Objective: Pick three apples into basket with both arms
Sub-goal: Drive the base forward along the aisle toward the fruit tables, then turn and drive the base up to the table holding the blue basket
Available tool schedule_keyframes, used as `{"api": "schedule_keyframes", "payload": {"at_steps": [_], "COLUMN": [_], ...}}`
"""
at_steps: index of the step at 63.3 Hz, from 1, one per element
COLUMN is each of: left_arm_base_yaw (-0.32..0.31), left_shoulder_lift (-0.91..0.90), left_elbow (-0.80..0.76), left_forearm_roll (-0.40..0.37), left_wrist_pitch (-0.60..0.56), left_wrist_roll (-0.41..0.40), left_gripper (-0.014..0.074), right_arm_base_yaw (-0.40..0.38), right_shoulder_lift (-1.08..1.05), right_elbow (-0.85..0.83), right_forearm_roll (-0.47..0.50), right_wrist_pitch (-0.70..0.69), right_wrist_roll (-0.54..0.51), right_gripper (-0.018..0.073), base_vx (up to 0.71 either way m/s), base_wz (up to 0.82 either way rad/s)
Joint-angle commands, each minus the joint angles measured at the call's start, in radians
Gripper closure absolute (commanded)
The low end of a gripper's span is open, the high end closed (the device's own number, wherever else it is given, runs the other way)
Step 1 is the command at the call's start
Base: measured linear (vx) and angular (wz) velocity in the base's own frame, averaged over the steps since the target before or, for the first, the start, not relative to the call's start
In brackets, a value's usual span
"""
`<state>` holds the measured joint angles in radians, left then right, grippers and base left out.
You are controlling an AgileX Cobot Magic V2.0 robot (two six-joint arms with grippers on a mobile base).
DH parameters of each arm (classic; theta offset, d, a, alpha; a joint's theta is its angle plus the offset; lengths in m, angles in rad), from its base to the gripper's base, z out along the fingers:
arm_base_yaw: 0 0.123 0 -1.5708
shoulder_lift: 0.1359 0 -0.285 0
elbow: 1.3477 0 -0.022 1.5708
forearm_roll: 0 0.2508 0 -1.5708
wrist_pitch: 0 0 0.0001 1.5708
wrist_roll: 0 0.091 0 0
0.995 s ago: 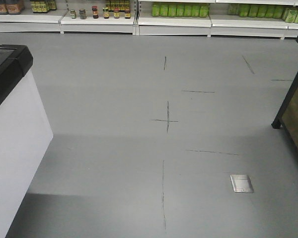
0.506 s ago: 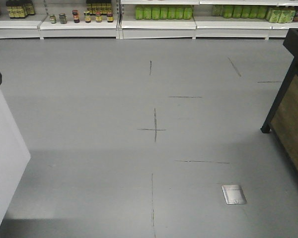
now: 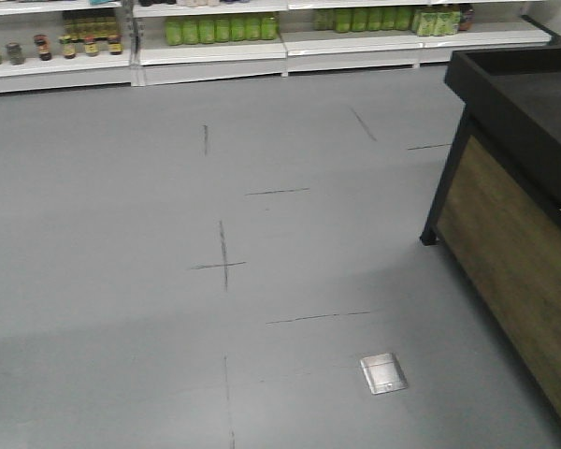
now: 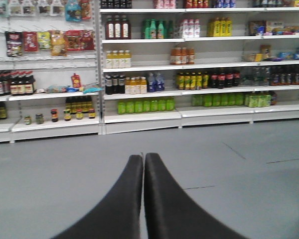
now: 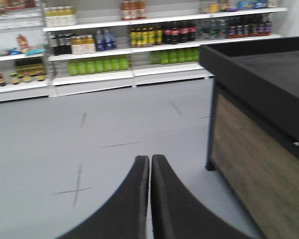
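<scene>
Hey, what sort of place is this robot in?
Most likely a supermarket or a mock-up of one: long white shelves stocked with bottled drinks, hanging snack packets, and a wood-sided display stand.

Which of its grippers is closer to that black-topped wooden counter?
Right. The counter looms just right of the right gripper; from the left gripper, it barely shows.

The front view looks down on the grey floor (image 3: 122, 206); both wrist views face the far shelves (image 4: 139, 117) all three share.

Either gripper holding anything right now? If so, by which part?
Nothing held. The black left gripper and black right gripper are both shut and empty.
</scene>
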<state>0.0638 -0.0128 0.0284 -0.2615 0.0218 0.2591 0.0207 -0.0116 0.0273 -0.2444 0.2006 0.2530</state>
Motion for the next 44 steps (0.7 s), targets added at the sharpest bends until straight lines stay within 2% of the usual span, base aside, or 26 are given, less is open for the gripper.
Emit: {"api": "schedule_keyframes", "payload": {"at_steps": [1, 44], "left_arm_base_yaw": [-0.006, -0.006], "left_shoulder_lift": [-0.003, -0.003], "left_elbow": [-0.025, -0.025], "left_forearm_roll": [-0.005, -0.005], "left_wrist_pitch": [-0.069, -0.069], "left_wrist_roll": [-0.009, -0.009], "left_gripper": [0.0602, 0.0602], "right_arm_base_yaw": [-0.001, -0.001], "right_shoulder_lift": [-0.012, -0.012], "right_elbow": [0.014, 0.014], "right_forearm_roll": [-0.008, -0.008], "right_wrist_pitch": [-0.072, -0.073], "right_wrist_roll": [-0.006, -0.006], "right_gripper": [0.0564, 0.0564], "base_vx": [0.16, 0.12], "base_wz": [-0.54, -0.49]}}
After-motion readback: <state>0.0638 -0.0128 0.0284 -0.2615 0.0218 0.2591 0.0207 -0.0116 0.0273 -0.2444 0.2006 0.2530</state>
